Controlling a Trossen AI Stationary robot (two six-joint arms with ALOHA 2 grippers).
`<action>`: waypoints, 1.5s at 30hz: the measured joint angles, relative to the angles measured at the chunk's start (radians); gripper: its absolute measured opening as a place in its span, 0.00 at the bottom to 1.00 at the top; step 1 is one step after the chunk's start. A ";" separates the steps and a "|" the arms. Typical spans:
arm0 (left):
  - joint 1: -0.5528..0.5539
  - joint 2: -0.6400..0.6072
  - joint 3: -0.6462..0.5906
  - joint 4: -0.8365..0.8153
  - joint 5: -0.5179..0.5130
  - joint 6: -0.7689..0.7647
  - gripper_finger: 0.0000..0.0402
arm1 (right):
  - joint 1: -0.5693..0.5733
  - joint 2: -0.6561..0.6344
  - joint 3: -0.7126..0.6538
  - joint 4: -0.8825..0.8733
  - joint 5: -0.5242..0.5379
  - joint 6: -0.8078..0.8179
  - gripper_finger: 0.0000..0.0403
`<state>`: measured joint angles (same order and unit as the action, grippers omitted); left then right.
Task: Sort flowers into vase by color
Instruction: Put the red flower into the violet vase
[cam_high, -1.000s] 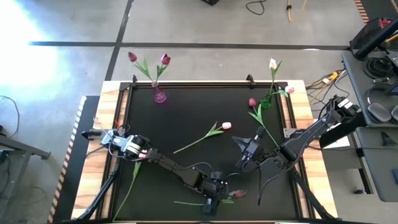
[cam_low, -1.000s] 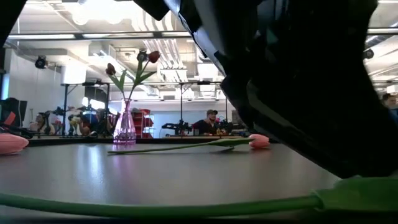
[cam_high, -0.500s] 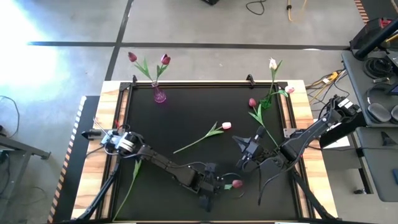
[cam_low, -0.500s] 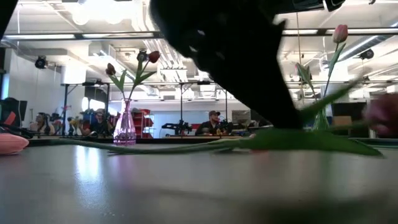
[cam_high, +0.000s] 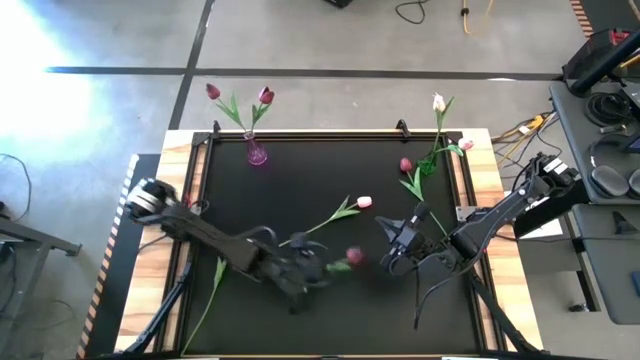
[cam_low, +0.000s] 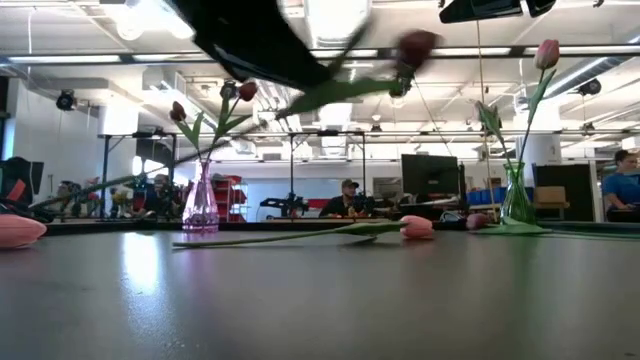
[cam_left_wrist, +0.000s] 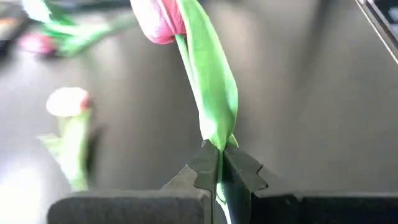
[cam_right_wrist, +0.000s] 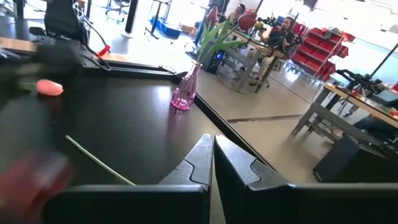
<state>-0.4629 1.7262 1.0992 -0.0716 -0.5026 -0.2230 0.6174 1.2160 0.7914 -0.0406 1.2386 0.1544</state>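
Note:
My left gripper (cam_high: 318, 270) hangs above the table's middle front, shut on a dark magenta flower (cam_high: 352, 258) whose head (cam_left_wrist: 158, 18) points toward the table's right. My right gripper (cam_high: 388, 262) is shut and empty just right of that head. A pink vase (cam_high: 257, 153) at the far left holds two dark magenta flowers (cam_high: 264, 96). A green vase (cam_high: 428, 165) at the far right holds pale flowers (cam_high: 438, 102). A pale pink flower (cam_high: 335, 214) lies flat mid-table. My left gripper pinches the flower between its two fingers at the green leaf and stem (cam_left_wrist: 217, 138), a short way below the head. The flower is lifted clear of the table and tilted, its head (cam_low: 415, 45) higher than its stem.
A green stem (cam_high: 212, 290) lies along the table's left front. A dark magenta head (cam_high: 405, 165) shows beside the green vase. Wooden borders (cam_high: 170, 250) and clamps (cam_high: 402, 127) frame the black mat. People and equipment stand in the room beyond the far edge.
My left gripper has shut on the magenta flower near the table's front edge. It has then risen and gone toward the left and far side, lifting the flower clear of the table.

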 joint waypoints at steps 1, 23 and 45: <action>0.000 -0.047 -0.053 0.039 -0.039 -0.003 0.00 | 0.000 0.000 0.000 0.000 0.000 0.002 0.02; 0.086 -0.790 -0.788 1.559 -0.495 1.159 0.00 | -0.001 0.000 0.000 -0.007 0.019 0.015 0.02; 0.931 -0.875 -0.786 1.350 0.192 0.684 0.00 | -0.003 0.001 0.000 -0.007 0.022 -0.041 0.02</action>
<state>0.4682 0.8507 0.3134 1.2786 -0.3110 0.4606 0.6147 1.2171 0.7910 -0.0474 1.2602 0.1136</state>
